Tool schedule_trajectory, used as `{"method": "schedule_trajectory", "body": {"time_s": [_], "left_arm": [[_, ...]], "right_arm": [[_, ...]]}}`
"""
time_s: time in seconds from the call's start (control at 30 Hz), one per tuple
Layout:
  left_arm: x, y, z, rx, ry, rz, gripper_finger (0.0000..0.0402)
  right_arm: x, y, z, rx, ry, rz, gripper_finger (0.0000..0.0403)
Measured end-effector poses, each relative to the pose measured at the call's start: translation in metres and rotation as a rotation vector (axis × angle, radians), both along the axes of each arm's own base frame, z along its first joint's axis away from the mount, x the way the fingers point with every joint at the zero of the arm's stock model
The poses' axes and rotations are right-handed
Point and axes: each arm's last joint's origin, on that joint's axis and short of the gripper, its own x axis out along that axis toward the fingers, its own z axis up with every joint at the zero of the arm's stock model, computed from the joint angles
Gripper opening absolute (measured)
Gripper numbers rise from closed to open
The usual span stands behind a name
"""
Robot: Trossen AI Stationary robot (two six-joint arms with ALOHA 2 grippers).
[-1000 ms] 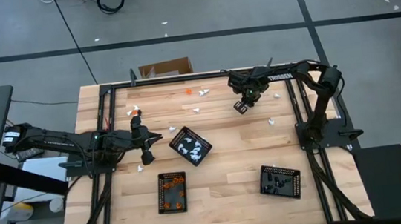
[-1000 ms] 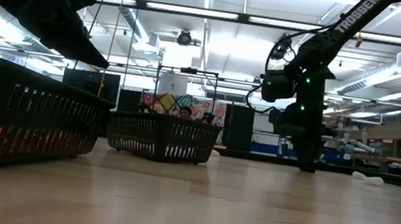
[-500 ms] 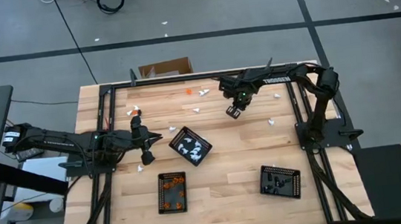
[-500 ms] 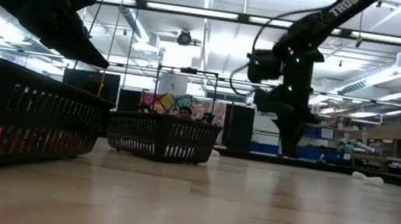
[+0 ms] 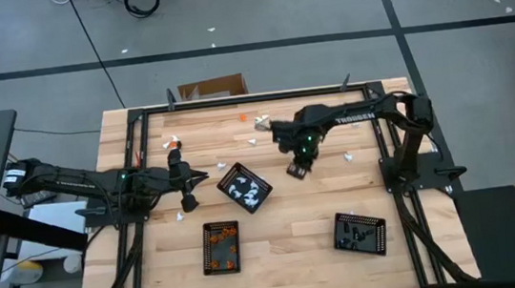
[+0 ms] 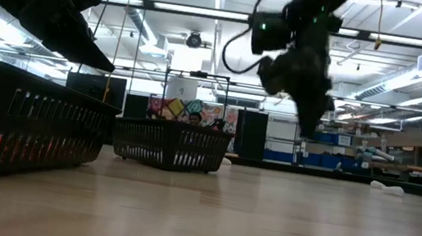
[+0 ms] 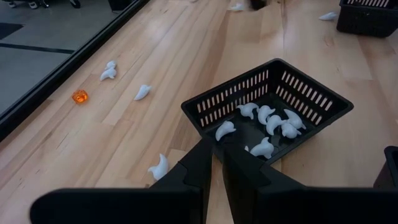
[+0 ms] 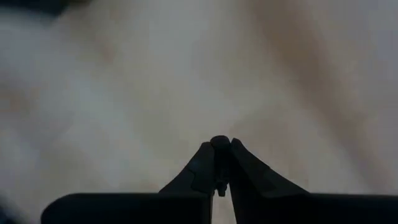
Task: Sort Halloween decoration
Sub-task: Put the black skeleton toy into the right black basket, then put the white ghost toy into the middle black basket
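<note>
Three black trays on the wooden surface (image 5: 283,208): tray with white pieces (image 5: 244,188) near centre, tray with orange pieces (image 5: 221,246) toward near edge left of centre, tray with black pieces (image 5: 360,233) toward near edge right of centre. Loose white pieces (image 5: 255,122) scattered along far edge, a few more near left edge and right of centre; one loose orange piece (image 5: 242,118) near far edge

Left gripper (image 5: 189,201) low over surface, left of the white tray, fingers (image 7: 202,163) slightly open. From left wrist view: tips right at the white tray's near corner, one white piece (image 7: 224,130) just beyond the tips, lying inside the tray; can't tell if pinched or just resting there. Another white piece (image 7: 159,167) on bare wood just beside the fingers, outside the tray

Right gripper (image 5: 296,170) raised above surface, centre, just right of the white tray, arm stretched in from right edge. Fingers together, a small dark bit showing between the tips in right wrist view, too small to identify. Background there blurred, nothing else readable

Low view: right gripper (image 6: 311,125) well clear of the wood; two tray walls in front left
</note>
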Motion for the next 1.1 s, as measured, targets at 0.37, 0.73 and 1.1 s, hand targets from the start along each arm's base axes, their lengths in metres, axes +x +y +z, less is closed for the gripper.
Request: {"method": "schedule_trajectory", "body": {"time_s": [0.37, 0.73, 1.1], "left_arm": [[0.000, 0.000, 0.000, -0.016, -0.006, 0.008, 0.0050], [0.000, 0.000, 0.000, -0.017, -0.006, 0.008, 0.0050], [0.000, 0.000, 0.000, -0.027, -0.009, 0.013, 0.0050]], "right_arm": [[-0.016, 0.134, 0.021, 0.169, 0.267, 0.085, 0.0058], [-0.043, 0.197, 0.015, 0.023, 0.370, 0.034, 0.0124], [-0.065, 0.143, 0.024, -0.262, 0.335, -0.002, 0.0159]]}}
